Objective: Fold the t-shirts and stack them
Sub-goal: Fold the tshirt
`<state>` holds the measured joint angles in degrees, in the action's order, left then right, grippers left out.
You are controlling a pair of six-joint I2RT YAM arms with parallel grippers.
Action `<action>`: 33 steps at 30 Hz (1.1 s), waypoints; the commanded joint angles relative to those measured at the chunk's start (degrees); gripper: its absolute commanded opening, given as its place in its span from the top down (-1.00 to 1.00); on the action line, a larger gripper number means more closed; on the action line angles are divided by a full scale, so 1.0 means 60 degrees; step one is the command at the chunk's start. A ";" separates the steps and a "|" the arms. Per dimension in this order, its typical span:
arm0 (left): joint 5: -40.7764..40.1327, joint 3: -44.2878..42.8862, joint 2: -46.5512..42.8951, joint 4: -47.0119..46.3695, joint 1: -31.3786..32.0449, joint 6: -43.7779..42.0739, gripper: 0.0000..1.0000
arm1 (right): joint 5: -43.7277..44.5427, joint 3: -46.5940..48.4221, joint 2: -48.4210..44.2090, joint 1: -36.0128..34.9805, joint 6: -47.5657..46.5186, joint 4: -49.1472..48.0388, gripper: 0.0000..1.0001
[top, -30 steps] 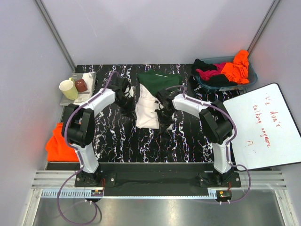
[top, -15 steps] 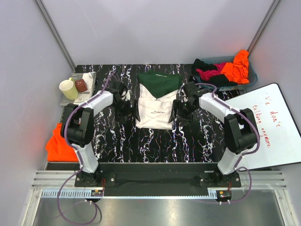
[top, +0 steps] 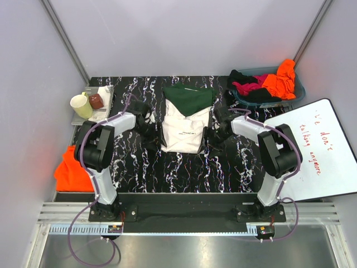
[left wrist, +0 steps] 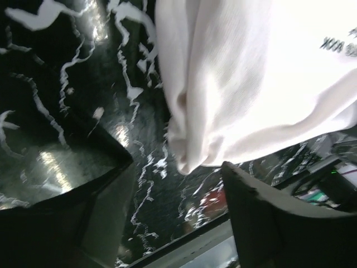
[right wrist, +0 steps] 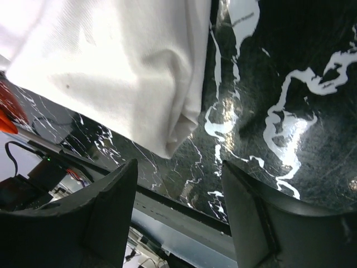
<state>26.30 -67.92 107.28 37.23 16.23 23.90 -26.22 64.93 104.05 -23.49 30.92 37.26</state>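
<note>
A cream t-shirt (top: 183, 127), its dark green sleeve (top: 189, 98) folded over the far end, lies as a narrow rectangle mid-table. My left gripper (top: 149, 134) sits just left of its near-left corner, jaws open and holding nothing. In the left wrist view the cream corner (left wrist: 192, 148) ends just beyond the gap of that gripper (left wrist: 175, 187). My right gripper (top: 215, 137) is beside the near-right corner, also open. In the right wrist view the cloth corner (right wrist: 173, 137) lies ahead of the gripper (right wrist: 178, 192), not between its fingers. Orange, magenta and black t-shirts fill the basket (top: 297, 94).
An orange shirt (top: 71, 171) lies off the table's left edge. A white board with red writing (top: 312, 151) overlaps the right edge. A tray (top: 106, 114) at far left holds a cup (top: 81, 106) and a brown object (top: 96, 101). The tabletop (top: 167, 173) is black marble.
Both grippers opened and let go of the cream shirt. The right one moved off the shirt to its right side. The left one moved down toward the table beside the shirt's left side.
</note>
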 commanded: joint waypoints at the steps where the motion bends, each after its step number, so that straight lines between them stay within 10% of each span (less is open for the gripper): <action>1: 0.0215 -0.0061 0.0620 -0.1049 0.0020 0.0308 -0.28 | -0.0025 -0.0054 0.0206 -0.0055 0.0325 -0.0935 -0.35; 9: 0.0377 -0.0399 0.1103 -0.1108 0.0034 0.0411 1.00 | -0.0610 0.0340 0.0822 -0.0055 0.0384 -0.1799 0.20; 14: 0.0333 -0.0194 0.0826 -0.1050 0.0034 0.0265 1.00 | -0.0904 0.0415 0.0867 -0.0056 0.0399 -0.1800 0.81; 33: 0.0538 0.1217 -0.2703 0.0984 0.0577 -0.0745 1.00 | -0.1578 -0.0246 -0.1519 -0.0099 -0.0450 -0.0029 0.87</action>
<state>30.39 -57.12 96.38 37.50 19.79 22.31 -34.17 61.14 100.27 -23.75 31.00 33.19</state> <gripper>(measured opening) 0.016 0.098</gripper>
